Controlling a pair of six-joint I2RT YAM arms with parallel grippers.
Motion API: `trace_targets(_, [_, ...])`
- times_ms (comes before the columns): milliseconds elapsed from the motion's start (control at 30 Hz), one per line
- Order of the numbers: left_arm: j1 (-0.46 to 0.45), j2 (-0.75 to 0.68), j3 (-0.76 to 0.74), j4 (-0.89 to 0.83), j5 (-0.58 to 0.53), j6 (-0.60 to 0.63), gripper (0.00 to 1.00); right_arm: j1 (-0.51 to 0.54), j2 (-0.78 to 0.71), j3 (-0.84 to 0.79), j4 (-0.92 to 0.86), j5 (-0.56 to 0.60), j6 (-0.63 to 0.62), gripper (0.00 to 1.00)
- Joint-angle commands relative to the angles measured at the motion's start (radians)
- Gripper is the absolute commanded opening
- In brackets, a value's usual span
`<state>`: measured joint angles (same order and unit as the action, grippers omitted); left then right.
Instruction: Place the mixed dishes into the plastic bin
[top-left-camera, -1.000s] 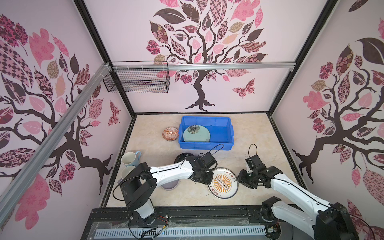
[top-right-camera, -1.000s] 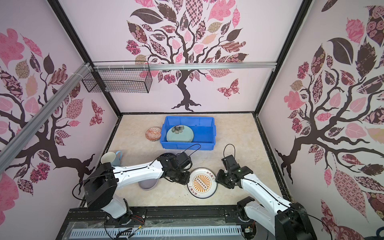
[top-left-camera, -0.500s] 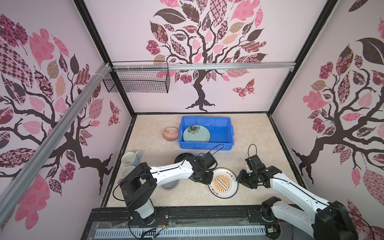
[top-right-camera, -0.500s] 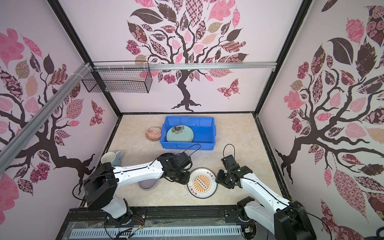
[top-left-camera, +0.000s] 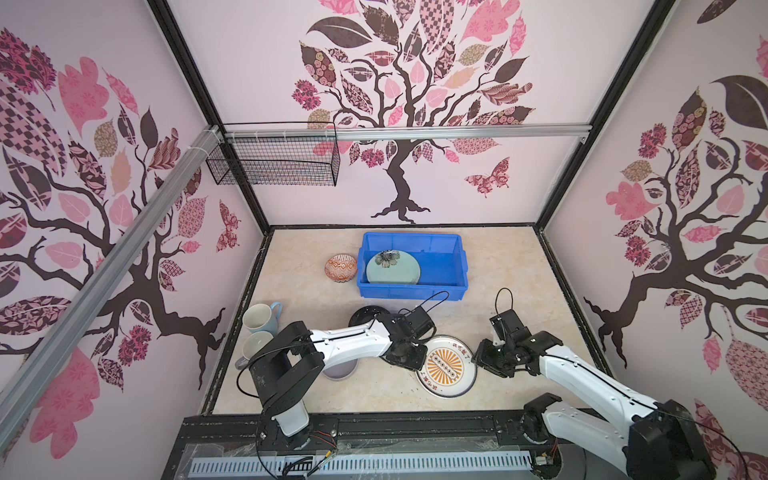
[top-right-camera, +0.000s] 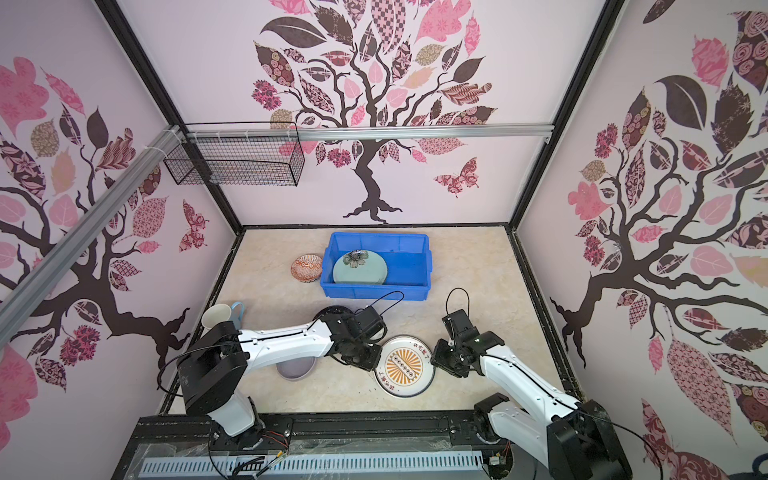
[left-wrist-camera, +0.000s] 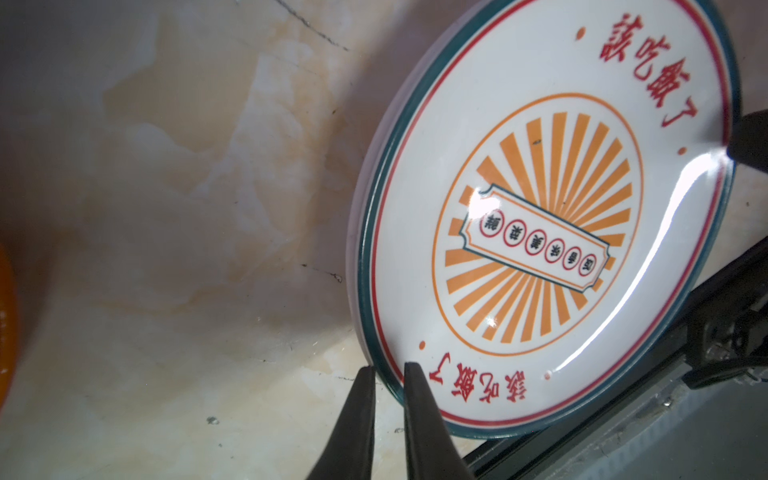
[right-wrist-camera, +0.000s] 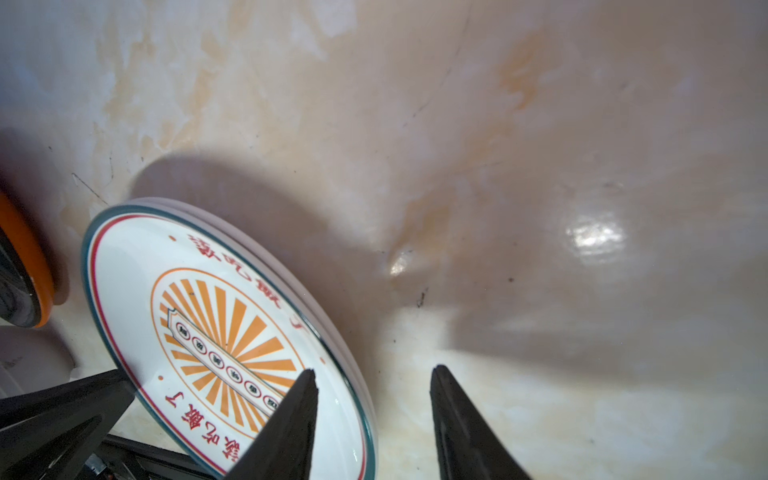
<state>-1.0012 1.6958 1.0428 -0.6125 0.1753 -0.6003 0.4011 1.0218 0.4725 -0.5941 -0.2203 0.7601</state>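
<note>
Rim of round white orange-sunburst plate (top-left-camera: 446, 365) sits pinched in left gripper (left-wrist-camera: 386, 370); jaws of right gripper (right-wrist-camera: 372, 370) straddle it, apart. Lifting level should clear wall of bright blue plastic bin (top-left-camera: 411, 289).

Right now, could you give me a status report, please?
Left gripper pinching rim of sunburst plate. Right gripper open, astride opposite rim. Black bowl nearby, outside blue bin.

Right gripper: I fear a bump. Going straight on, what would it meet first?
Probably the white orange-sunburst plate, whose rim runs between the open fingers of the right gripper; depth unclear, perhaps the table.
</note>
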Motion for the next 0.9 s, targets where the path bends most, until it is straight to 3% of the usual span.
trace_targets(0, [0.003,0.023,-0.003,0.017,0.016,0.018,0.16,0.005,0.015,0.032,0.003,0.005,-0.01,0.47])
trace_targets(867, [0.006,0.071,0.05,0.017,0.036,0.033,0.13,0.005,-0.003,0.002,0.041,-0.042,0.005,0.23])
